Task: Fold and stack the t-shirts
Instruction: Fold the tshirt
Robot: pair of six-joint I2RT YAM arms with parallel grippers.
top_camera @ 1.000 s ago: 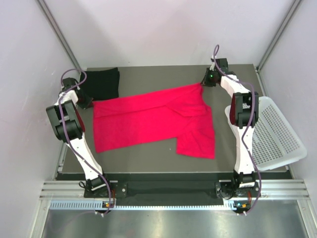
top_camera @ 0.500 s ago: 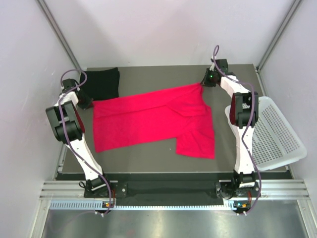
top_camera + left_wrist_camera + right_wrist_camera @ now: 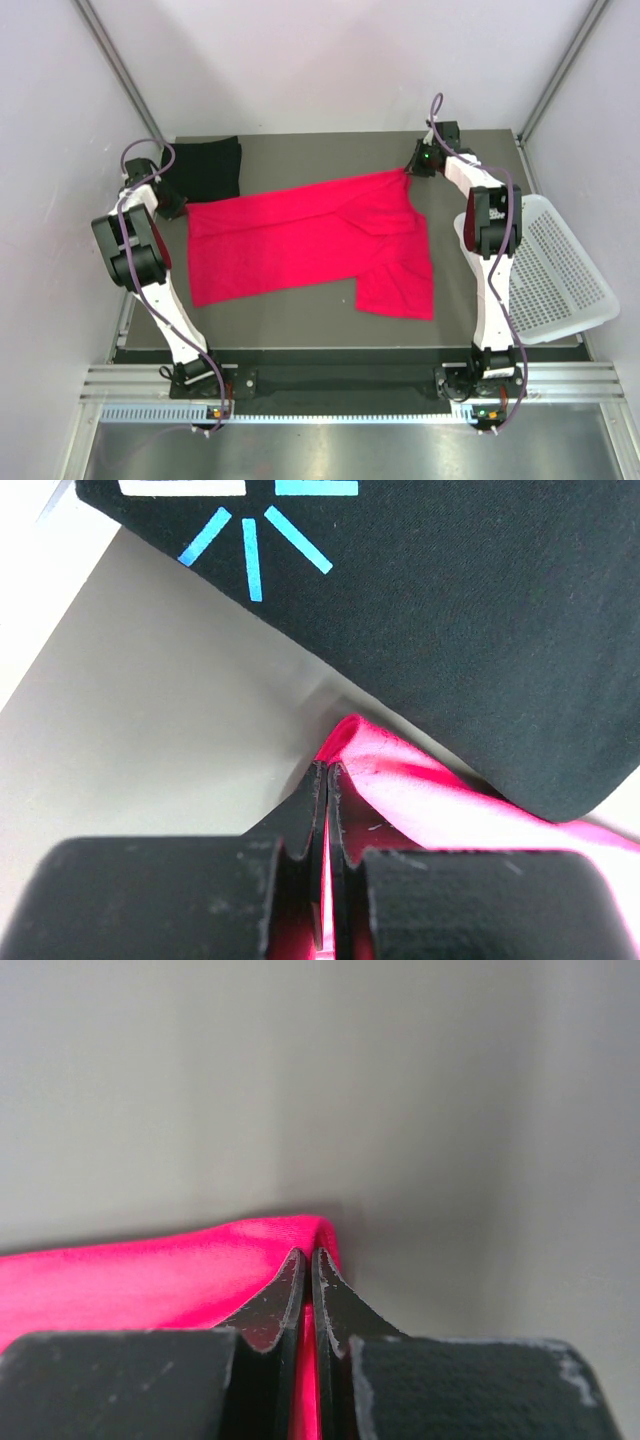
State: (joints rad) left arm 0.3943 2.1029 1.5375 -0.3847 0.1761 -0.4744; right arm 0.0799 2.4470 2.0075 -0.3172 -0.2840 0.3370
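The red-pink t-shirt (image 3: 300, 240) lies spread across the middle of the table, one flap folded over at its right. My left gripper (image 3: 180, 207) is shut on its far-left corner (image 3: 345, 742), pink cloth pinched between the jaws. My right gripper (image 3: 411, 168) is shut on its far-right corner (image 3: 300, 1235). The black t-shirt (image 3: 205, 168) lies folded at the back left, just beyond the left gripper; its light-blue starburst mark (image 3: 255, 535) shows in the left wrist view, and its edge overlaps the red one (image 3: 460, 800).
A white perforated basket (image 3: 555, 265) hangs over the table's right edge beside the right arm. Light walls close in the table at the back and on both sides. The dark table top (image 3: 290, 310) runs bare in front of the red shirt.
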